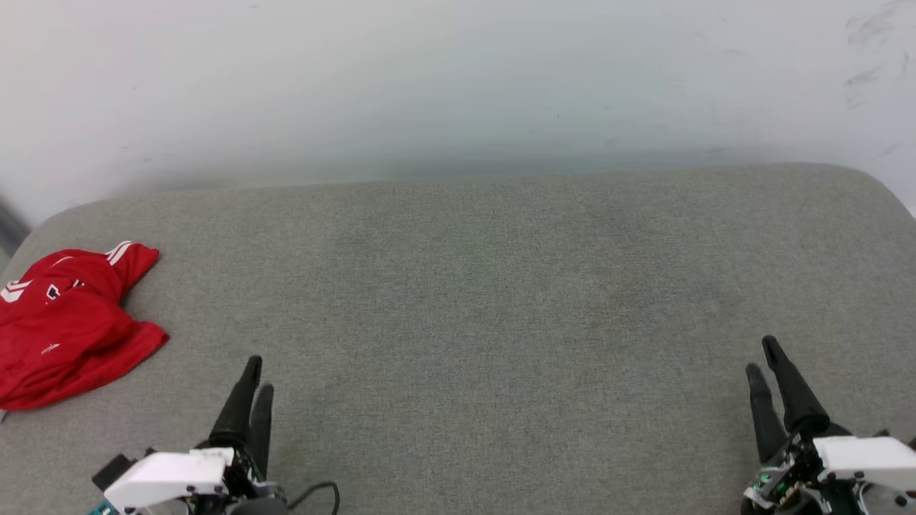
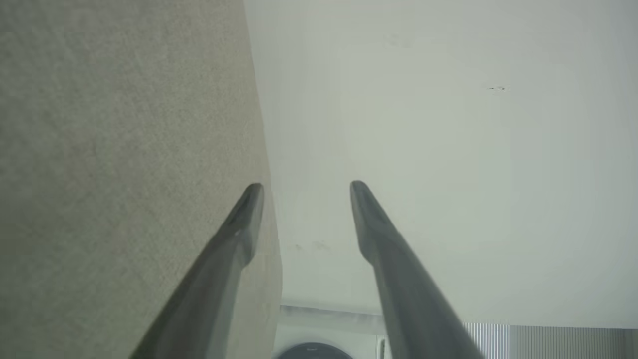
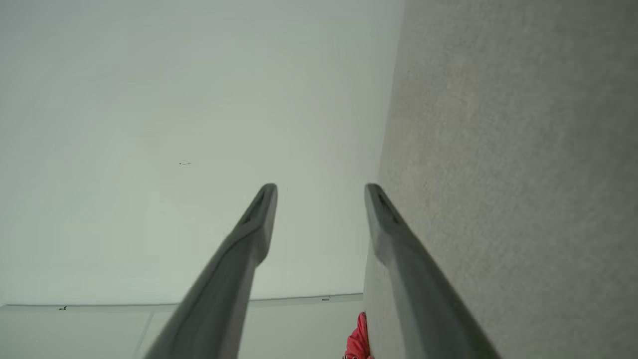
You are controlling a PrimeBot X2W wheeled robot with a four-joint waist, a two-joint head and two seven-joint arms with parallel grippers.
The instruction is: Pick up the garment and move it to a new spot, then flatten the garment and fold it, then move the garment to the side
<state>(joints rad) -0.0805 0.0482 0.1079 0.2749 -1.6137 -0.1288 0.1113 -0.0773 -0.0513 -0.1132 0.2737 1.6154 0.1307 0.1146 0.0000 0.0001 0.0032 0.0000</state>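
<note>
The garment (image 1: 68, 325) lies crumpled at the far-left edge of the grey pad (image 1: 486, 307), near the left gripper (image 1: 260, 375) and well apart from the right gripper (image 1: 760, 355) — both w/ fingers parted, holding nothing — so a shallow pinch on 1 layer could drag it off the edge.

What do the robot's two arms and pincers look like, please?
The left pincer and right pincer each have two long, tapering black fingers rising from a white wrist housing. A thin black cable loops beside the left wrist; green electronics show beneath the right one.
</note>
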